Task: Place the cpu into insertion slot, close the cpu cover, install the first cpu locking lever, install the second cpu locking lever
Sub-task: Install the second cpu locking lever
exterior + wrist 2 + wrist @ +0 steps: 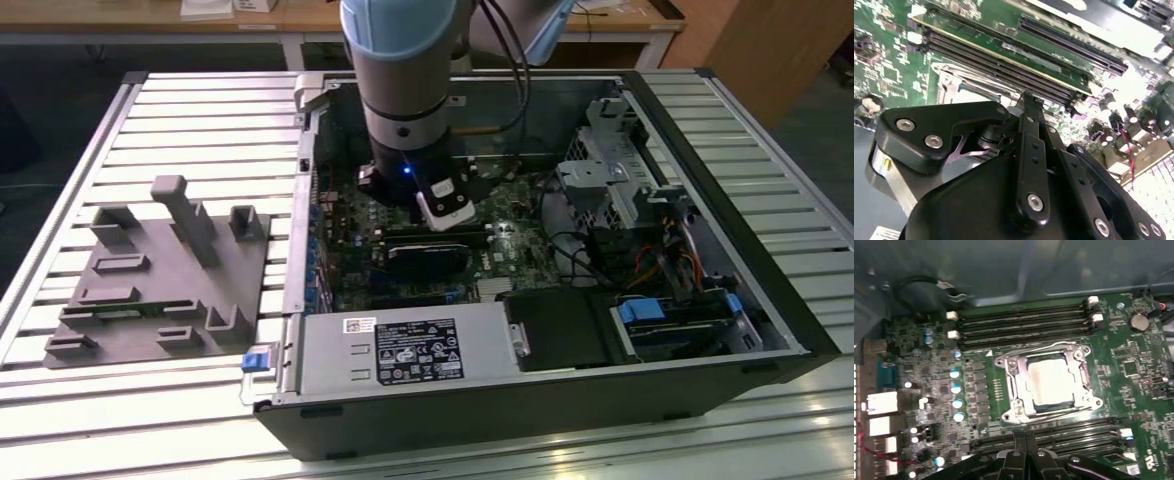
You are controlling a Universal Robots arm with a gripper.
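One cpu (1050,382) sits seated in the insertion slot (1015,371), silver top showing through the window of the cpu cover (1082,374), which lies closed flat over it. Black memory slots (1024,326) run at 12 o'clock of the socket and more at 6 o'clock, all on the green circuit board (1134,370). The gripper (1025,441) hangs over the socket-side edge of the 6 o'clock slots, fingers pressed together, grasping nothing. In the exterior view the arm (407,90) reaches down into the open computer case (747,300).
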